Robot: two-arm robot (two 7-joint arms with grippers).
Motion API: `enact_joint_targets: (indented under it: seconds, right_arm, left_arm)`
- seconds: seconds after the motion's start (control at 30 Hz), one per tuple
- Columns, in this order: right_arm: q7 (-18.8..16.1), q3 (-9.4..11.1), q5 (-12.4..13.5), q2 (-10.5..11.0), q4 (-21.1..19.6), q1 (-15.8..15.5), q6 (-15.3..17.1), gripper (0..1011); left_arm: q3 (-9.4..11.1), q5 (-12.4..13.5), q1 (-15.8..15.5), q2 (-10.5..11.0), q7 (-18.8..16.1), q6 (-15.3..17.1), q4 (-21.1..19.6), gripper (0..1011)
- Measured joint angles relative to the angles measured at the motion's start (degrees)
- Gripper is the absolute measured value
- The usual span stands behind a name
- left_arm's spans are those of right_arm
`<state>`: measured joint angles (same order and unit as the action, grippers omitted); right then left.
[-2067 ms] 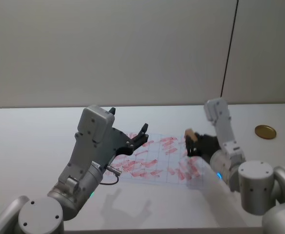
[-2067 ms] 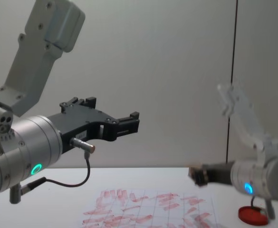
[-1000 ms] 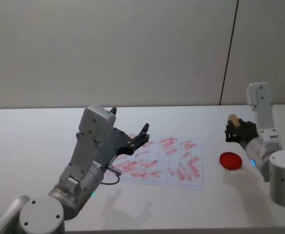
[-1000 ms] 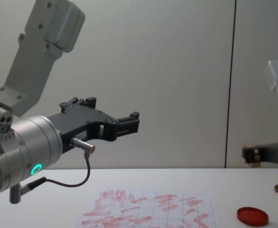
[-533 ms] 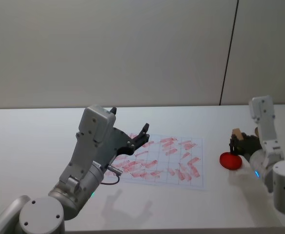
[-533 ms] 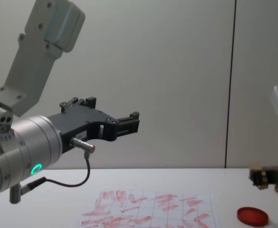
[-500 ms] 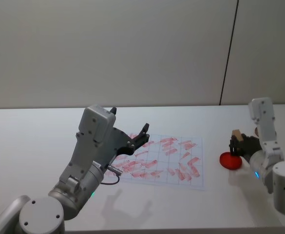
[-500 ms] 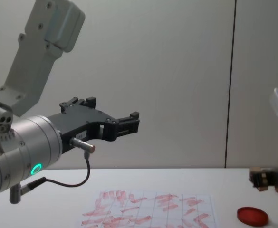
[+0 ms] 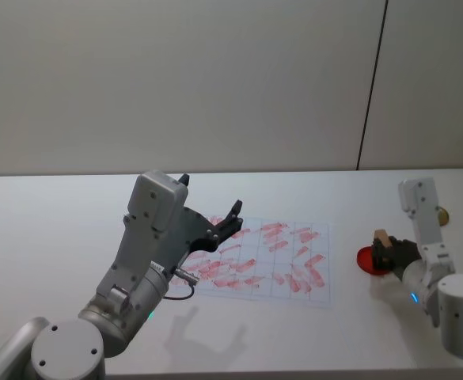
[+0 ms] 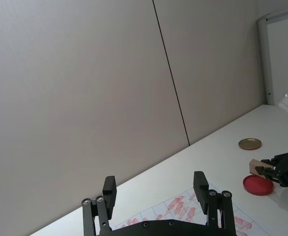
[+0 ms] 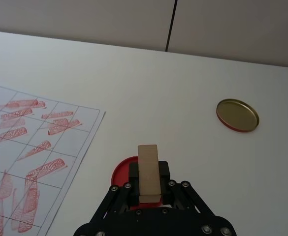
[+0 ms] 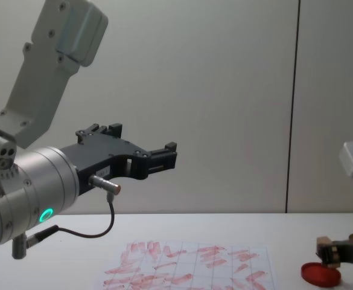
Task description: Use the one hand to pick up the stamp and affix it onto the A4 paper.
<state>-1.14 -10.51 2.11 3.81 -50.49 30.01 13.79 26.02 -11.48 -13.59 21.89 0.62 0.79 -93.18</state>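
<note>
I see right gripper point(image 9: 387, 252) clamped on wooden stamp point(image 11: 148, 170), over red ink pad point(image 11: 123, 168), 3 o'clock of A4 paper point(image 9: 272, 261). Left gripper point(image 12: 158, 158) spread wide, raised above paper's 9 o'clock side.

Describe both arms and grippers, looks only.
Both arms are silver-white with rounded joints and a blue-green ring light. The left gripper is large, black and flat-bodied with blocky fingers, a metal plug and a thin black cable. The right gripper is small, black, with screw-studded linkage fingers.
</note>
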Motion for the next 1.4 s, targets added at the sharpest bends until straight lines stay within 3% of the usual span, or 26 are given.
enact_joint_targets:
  seconds: [0.37, 0.77, 1.03, 1.2, 1.4]
  right_arm:
    - [-0.8, 0.12, 0.03, -0.46, 5.51, 1.93, -2.26, 221]
    - [-1.47, 0.27, 0.23, -0.67, 8.1, 2.78, -4.94, 594]
    - [-1.62, 0.64, 0.65, -0.37, 4.99, 1.6, -6.36, 853]
    - [-1.71, 1.11, 1.35, 0.2, -0.3, -0.51, -7.14, 980]
    - [-1.82, 1.69, 2.02, 0.99, -6.11, -2.96, -7.83, 1001]
  left_arm:
    - [0.0, 0.0, 0.0, 0.0, 0.0, 0.0, 0.0, 993]
    - [0.0, 0.0, 0.0, 0.0, 0.0, 0.0, 0.0, 993]
    - [0.0, 0.0, 0.0, 0.0, 0.0, 0.0, 0.0, 993]
    - [0.0, 0.0, 0.0, 0.0, 0.0, 0.0, 0.0, 993]
    - [0.0, 0.0, 0.0, 0.0, 0.0, 0.0, 0.0, 993]
